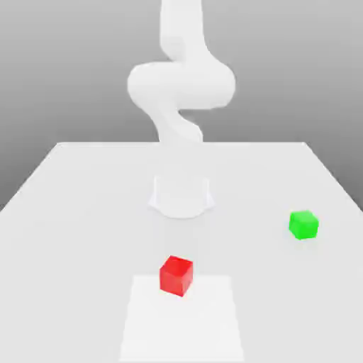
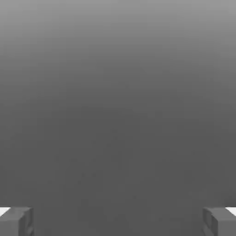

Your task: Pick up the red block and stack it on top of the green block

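Hovering with its gripper [image 2: 118, 221] spread wide and empty, the white arm [image 1: 181, 85] needed to descend squarely over the small glossy red cube [image 1: 176, 275] near the white table's [image 1: 71, 213] front edge, well apart from the small green cube [image 1: 303, 224] towards its right edge.

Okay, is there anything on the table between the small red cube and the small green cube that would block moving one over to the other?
Nothing visible does. The small glossy red cube and the small green cube sit apart on the white table, with bare surface between them.
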Robot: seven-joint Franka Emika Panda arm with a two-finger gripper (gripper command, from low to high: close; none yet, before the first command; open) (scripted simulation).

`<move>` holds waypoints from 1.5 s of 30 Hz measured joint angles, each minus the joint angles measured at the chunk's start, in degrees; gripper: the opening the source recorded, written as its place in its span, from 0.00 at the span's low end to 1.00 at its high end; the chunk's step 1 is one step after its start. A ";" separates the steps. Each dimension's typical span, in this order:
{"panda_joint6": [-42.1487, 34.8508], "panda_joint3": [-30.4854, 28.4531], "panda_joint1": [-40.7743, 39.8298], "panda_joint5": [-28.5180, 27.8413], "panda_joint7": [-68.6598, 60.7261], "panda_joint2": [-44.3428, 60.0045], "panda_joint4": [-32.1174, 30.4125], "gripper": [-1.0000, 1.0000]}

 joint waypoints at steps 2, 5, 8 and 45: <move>2.77 0.61 -0.71 0.23 1.99 3.41 -3.62 0.50; 6.81 1.50 -1.74 0.55 4.94 8.44 -8.93 0.50; 10.83 2.35 -2.71 0.83 7.97 13.46 -14.30 0.50; 24.28 8.65 7.80 5.79 17.89 32.15 -32.85 0.00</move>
